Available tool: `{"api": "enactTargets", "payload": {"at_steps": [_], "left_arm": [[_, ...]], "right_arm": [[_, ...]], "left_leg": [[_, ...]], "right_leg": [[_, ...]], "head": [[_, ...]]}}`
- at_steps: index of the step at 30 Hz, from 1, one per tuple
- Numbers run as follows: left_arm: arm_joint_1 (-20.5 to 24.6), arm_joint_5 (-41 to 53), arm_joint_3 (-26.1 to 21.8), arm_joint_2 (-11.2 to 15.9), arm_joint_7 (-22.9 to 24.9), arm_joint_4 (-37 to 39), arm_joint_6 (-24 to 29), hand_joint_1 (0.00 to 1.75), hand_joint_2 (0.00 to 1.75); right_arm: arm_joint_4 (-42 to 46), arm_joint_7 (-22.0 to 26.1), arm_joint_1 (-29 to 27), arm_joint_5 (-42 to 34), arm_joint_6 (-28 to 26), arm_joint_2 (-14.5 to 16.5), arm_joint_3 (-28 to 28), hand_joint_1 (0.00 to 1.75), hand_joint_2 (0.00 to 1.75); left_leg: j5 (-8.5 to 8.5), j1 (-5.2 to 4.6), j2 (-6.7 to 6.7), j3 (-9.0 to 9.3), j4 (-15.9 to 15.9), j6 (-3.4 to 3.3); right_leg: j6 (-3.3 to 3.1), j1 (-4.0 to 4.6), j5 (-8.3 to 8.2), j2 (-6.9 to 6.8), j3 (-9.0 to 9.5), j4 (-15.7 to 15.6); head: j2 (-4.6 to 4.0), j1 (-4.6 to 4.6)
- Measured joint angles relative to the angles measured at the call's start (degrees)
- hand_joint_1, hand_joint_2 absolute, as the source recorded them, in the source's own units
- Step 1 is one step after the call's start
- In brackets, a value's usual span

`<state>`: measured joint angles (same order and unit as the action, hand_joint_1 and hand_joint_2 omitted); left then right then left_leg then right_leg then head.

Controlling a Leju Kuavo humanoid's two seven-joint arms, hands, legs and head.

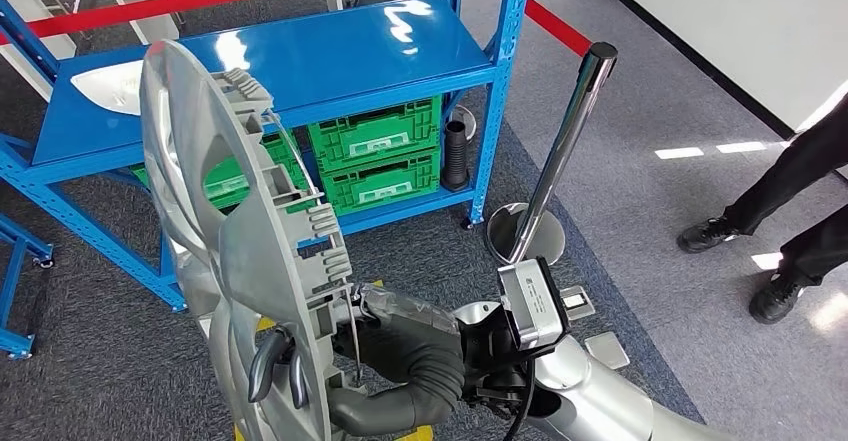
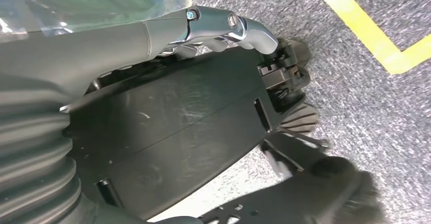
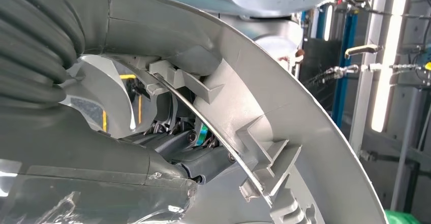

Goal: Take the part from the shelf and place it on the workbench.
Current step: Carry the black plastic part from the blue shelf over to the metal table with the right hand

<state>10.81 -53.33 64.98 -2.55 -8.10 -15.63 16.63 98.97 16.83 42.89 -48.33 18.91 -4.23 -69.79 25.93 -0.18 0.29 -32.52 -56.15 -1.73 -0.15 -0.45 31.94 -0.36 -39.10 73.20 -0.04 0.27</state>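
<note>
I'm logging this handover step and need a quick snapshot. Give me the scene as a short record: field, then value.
part: silver wheel cover, held on edge, off the shelf
right hand: grips the cover's lower rim, fingers through an opening
left hand: holds nothing, hanging over carpet
shelf: blue rack, green crates below
nearby: chrome barrier post; a person's legs at right
workbench: not seen

A blue shelf (image 1: 300,56) stands on grey carpet, green crates (image 1: 378,156) beneath.

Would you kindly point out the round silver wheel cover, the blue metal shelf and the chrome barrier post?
round silver wheel cover (image 1: 190,161), head view, outer face.
blue metal shelf (image 1: 330,56), head view, top board.
chrome barrier post (image 1: 565,141), head view, mid-pole.
</note>
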Motion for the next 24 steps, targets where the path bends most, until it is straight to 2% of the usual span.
{"api": "enactTargets", "payload": {"at_steps": [1,2,3,4,5,7,8,9,10,12,13,14,15,16,17,19,20,22,23,24], "left_arm": [[0.12,-0.01,0.0,-0.01,-0.06,0.0,0.0,0.0,1.75],[0.23,-0.01,-0.01,-0.03,-0.11,0.0,0.01,0.0,1.75],[0.31,-0.01,-0.01,-0.04,-0.15,0.0,0.02,0.0,1.75],[0.36,-0.02,-0.02,-0.04,-0.18,0.0,0.05,0.0,1.75],[0.39,-0.02,-0.02,-0.04,-0.2,0.0,0.1,0.0,1.75],[0.41,-0.03,-0.02,0.02,-0.24,0.0,0.2,0.0,1.75],[0.42,-0.03,-0.02,0.04,-0.24,0.0,0.23,0.0,1.75],[0.46,-0.03,-0.02,0.08,-0.25,0.0,0.25,0.0,1.75],[0.51,-0.03,-0.02,0.1,-0.26,0.0,0.27,0.0,1.75],[0.63,-0.03,-0.02,0.13,-0.27,0.0,0.31,0.0,1.75],[0.66,-0.03,-0.02,0.15,-0.28,0.0,0.31,0.0,1.75],[0.65,-0.04,-0.02,0.18,-0.26,0.0,0.31,0.0,1.75],[0.59,-0.06,-0.02,0.21,-0.21,0.0,0.3,0.0,1.75],[0.46,-0.09,-0.01,0.23,-0.13,0.0,0.27,0.0,1.75],[0.29,-0.11,0.0,0.25,-0.01,0.0,0.24,0.0,1.75],[-0.07,-0.12,0.03,0.26,0.22,0.0,0.13,0.0,1.75],[-0.17,-0.1,0.04,0.26,0.31,0.0,0.07,0.0,1.75],[-0.3,-0.08,0.04,0.23,0.4,0.0,-0.03,0.0,1.75],[-0.35,-0.07,0.04,0.21,0.43,0.0,-0.05,0.0,1.75],[-0.38,-0.05,0.04,0.18,0.45,0.0,-0.07,0.0,1.75]], "right_arm": [[0.0,-0.01,0.02,0.0,-0.02,-0.01,0.0,1.75,1.75],[0.01,-0.02,0.08,0.0,-0.04,-0.01,0.01,1.75,1.75],[0.02,-0.04,0.14,0.0,-0.04,0.03,0.02,1.75,1.75],[0.04,-0.05,0.19,0.0,-0.05,0.07,0.03,1.75,1.75],[0.07,-0.06,0.24,-0.01,-0.05,0.11,0.04,1.75,1.75],[0.09,-0.09,0.29,-0.02,-0.1,0.16,0.03,1.75,1.75],[0.09,-0.12,0.31,-0.02,-0.13,0.17,0.03,1.75,1.75],[0.09,-0.14,0.33,-0.02,-0.16,0.18,0.02,1.75,1.75],[0.09,-0.17,0.34,-0.02,-0.19,0.2,0.01,1.75,1.75],[0.09,-0.21,0.34,-0.02,-0.2,0.24,-0.03,1.75,1.75],[0.09,-0.24,0.33,-0.02,-0.2,0.25,-0.07,1.75,1.75],[0.09,-0.26,0.33,-0.02,-0.21,0.25,-0.11,1.75,1.75],[0.09,-0.28,0.32,-0.02,-0.21,0.25,-0.14,1.75,1.75],[0.09,-0.3,0.32,-0.02,-0.22,0.25,-0.15,1.75,1.75],[0.09,-0.31,0.32,-0.02,-0.22,0.26,-0.13,1.75,1.75],[0.11,-0.33,0.34,-0.02,-0.24,0.29,-0.05,1.75,1.75],[0.12,-0.33,0.36,-0.02,-0.26,0.31,-0.02,1.75,1.75],[0.13,-0.34,0.39,-0.02,-0.31,0.33,0.0,1.75,1.75],[0.13,-0.34,0.39,-0.03,-0.32,0.3,0.0,1.75,1.75],[0.13,-0.34,0.39,-0.04,-0.33,0.26,0.0,1.75,1.75]], "left_leg": [[-0.35,0.0,-0.01,-0.8,-0.41,0.14],[-0.62,-0.08,-0.04,-1.52,-0.83,0.31],[-0.88,-0.15,-0.06,-2.08,-1.22,0.56],[-1.21,-0.2,-0.06,-2.46,-1.49,0.87],[-1.61,-0.22,-0.05,-2.74,-1.59,1.21],[-2.24,-0.12,-0.09,-3.06,-1.63,1.91],[-1.53,-0.07,-0.15,-3.33,-2.06,2.26],[0.04,0.0,-0.22,-3.71,-3.23,2.6],[2.54,0.12,-0.26,-4.22,-5.52,2.94],[7.58,0.3,-0.27,-5.13,-12.05,3.49],[8.95,0.35,-0.27,-5.23,-15.11,3.67],[9.05,0.38,-0.27,-4.81,-16.79,3.75],[8.23,0.4,-0.27,-3.81,-17.03,3.77],[6.58,0.43,-0.27,-1.87,-14.85,3.68],[5.32,0.44,-0.3,0.67,-11.24,3.48],[4.9,0.31,-0.36,5.5,-3.28,2.88],[5.43,0.19,-0.39,6.61,-0.98,2.54],[5.36,0.0,-0.37,6.52,0.33,1.74],[4.79,0.04,-0.3,6.14,0.47,1.33],[4.14,0.12,-0.22,5.66,0.62,0.88]], "right_leg": [[-0.17,0.01,-1.51,-0.01,2.51,-3.11],[-0.39,0.08,-2.16,-0.03,5.42,-7.14],[-0.65,0.14,-1.95,-0.02,7.99,-11.08],[-0.9,0.25,-1.42,0.01,9.66,-13.88],[-1.19,0.38,-0.93,0.05,10.38,-15.37],[-1.92,0.34,-1.42,-0.01,10.06,-16.01],[-2.3,0.22,-1.95,-0.11,9.69,-16.11],[-2.69,0.06,-2.51,-0.24,9.27,-16.26],[-2.97,-0.06,-3.08,-0.36,8.73,-16.34],[-3.23,-0.02,-4.1,-0.41,7.47,-16.28],[-3.21,0.01,-4.67,-0.42,6.67,-16.2],[-3.17,0.04,-5.22,-0.42,5.81,-16.06],[-3.09,0.05,-5.77,-0.39,4.87,-15.85],[-2.97,0.04,-6.25,-0.34,3.97,-15.57],[-2.82,0.04,-6.69,-0.28,3.2,-15.28],[-2.28,0.14,-7.57,-0.18,2.07,-14.85],[-1.95,0.16,-8.06,-0.19,1.75,-14.82],[-1.21,0.12,-9.11,-0.23,1.39,-15.13],[-0.85,0.07,-9.07,-0.2,1.15,-15.16],[-0.53,0.04,-8.04,-0.16,0.72,-14.5]], "head": [[0.0,0.05],[0.0,0.1],[0.0,0.13],[0.0,0.14],[0.0,0.14],[0.0,0.15],[0.0,0.08],[0.0,-0.09],[0.0,-0.3],[0.0,-0.71],[0.0,-0.83],[0.0,-0.89],[0.0,-0.95],[0.0,-1.03],[0.0,-1.1],[0.0,-1.26],[0.0,-1.29],[0.0,-1.31],[0.0,-1.3],[0.0,-1.2]]}}
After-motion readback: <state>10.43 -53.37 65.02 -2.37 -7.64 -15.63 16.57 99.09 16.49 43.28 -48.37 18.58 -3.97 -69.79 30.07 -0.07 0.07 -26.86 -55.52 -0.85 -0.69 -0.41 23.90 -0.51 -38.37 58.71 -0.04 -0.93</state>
